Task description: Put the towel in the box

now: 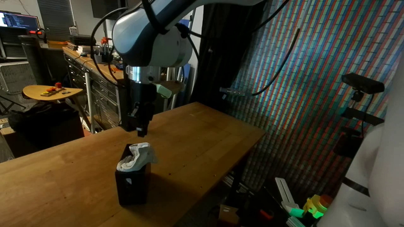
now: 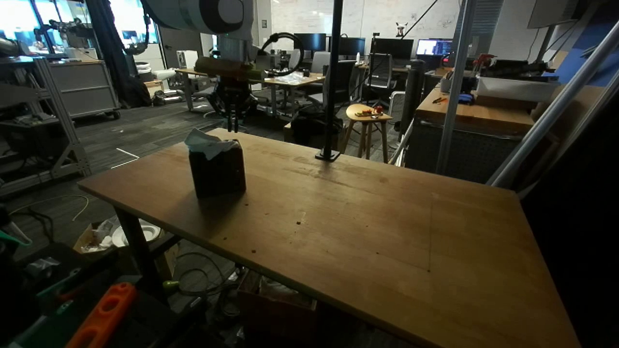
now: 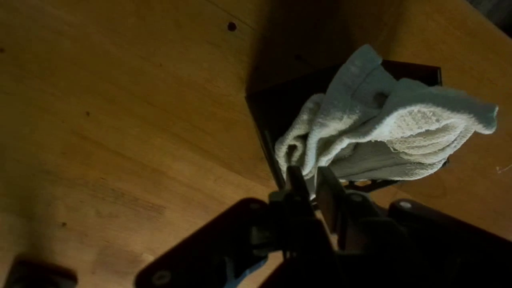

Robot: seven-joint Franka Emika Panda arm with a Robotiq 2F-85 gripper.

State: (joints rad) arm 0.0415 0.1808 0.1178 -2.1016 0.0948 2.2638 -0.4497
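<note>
Black and jointed, the gripper low in the wrist view held nothing, tips apart. Beyond, upper right, the crumpled grey-green cloth towel poked from the black, straight-sided box; if bumped, its hanging end could pull it out.

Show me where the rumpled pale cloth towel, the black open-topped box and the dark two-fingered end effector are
Rumpled pale cloth towel (image 3: 372, 130), wrist view: middle folds.
Black open-topped box (image 2: 219, 173), in an exterior view: outer wall.
Dark two-fingered end effector (image 3: 308, 175), wrist view: midway between fingertips.
</note>
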